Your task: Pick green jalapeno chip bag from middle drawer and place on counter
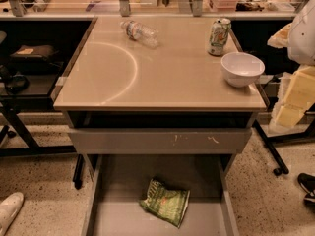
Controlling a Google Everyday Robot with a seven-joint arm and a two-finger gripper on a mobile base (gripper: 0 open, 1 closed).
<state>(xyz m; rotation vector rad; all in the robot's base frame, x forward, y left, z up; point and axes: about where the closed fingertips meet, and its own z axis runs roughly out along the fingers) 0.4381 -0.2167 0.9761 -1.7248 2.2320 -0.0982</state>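
The green jalapeno chip bag [166,201], crumpled light green with white lettering, lies flat on the floor of the open middle drawer [121,180], near its middle and slightly right. The drawer is pulled out towards the camera, below the beige counter [162,77]. My gripper [291,102] hangs at the right edge of the view, beside the counter's right side and well above and to the right of the bag. It holds nothing that I can see.
On the counter stand a white bowl [241,68] at the right edge, a can [219,36] behind it, and a plastic water bottle [140,32] lying at the back. A closed grey drawer front [160,140] with scuffs sits above the open drawer. Shoes [10,208] show on the floor.
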